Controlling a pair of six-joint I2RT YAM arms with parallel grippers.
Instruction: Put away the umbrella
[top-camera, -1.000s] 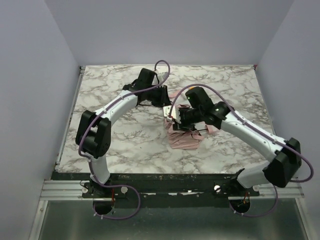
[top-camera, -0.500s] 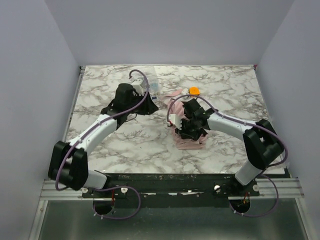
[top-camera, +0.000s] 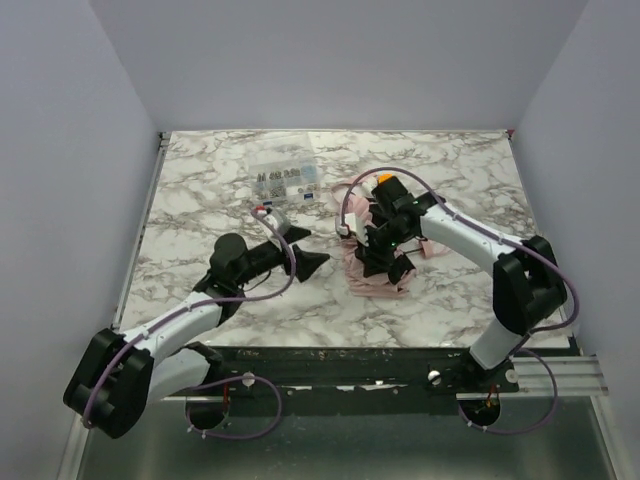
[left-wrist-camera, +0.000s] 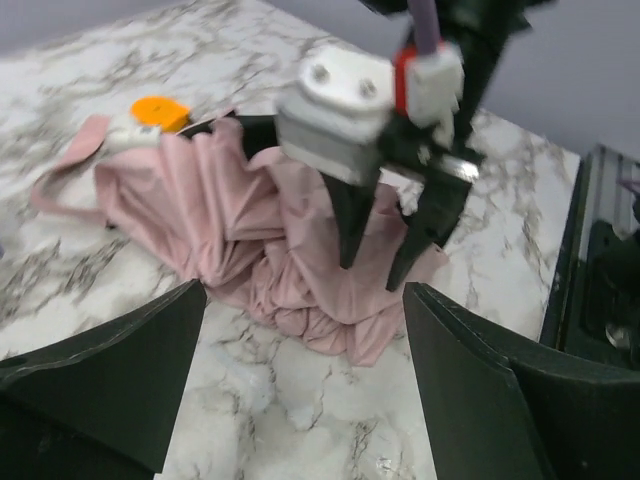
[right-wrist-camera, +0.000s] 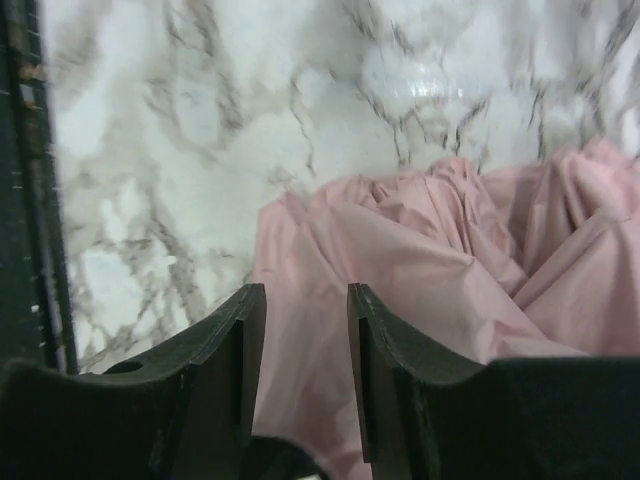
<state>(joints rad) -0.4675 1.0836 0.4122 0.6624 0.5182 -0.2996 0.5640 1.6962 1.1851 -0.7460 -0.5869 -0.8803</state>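
Observation:
The umbrella (top-camera: 374, 288) lies as a crumpled heap of pale pink fabric right of the table's middle. In the left wrist view the umbrella (left-wrist-camera: 240, 225) spreads out with a strap end trailing to the left. My right gripper (top-camera: 384, 266) points down over the heap, its black fingers (left-wrist-camera: 350, 225) a little apart just above the folds. In its own view the right gripper (right-wrist-camera: 305, 315) is open with pink umbrella cloth (right-wrist-camera: 420, 270) showing below the gap, nothing pinched. My left gripper (top-camera: 306, 260) stands wide open high over bare marble, left of the heap; the left gripper (left-wrist-camera: 305, 385) is empty.
A small orange-and-white gadget (top-camera: 385, 181) lies just beyond the umbrella, also seen as the gadget (left-wrist-camera: 155, 112). A clear compartment box (top-camera: 285, 182) of small parts sits at the back centre. The table's black front rail (left-wrist-camera: 600, 260) runs close by.
My left arm has drawn back from the far side toward the near left, uncovering the clear box, and its jaws have opened wide. My right gripper stayed over the heap, pinching then parting.

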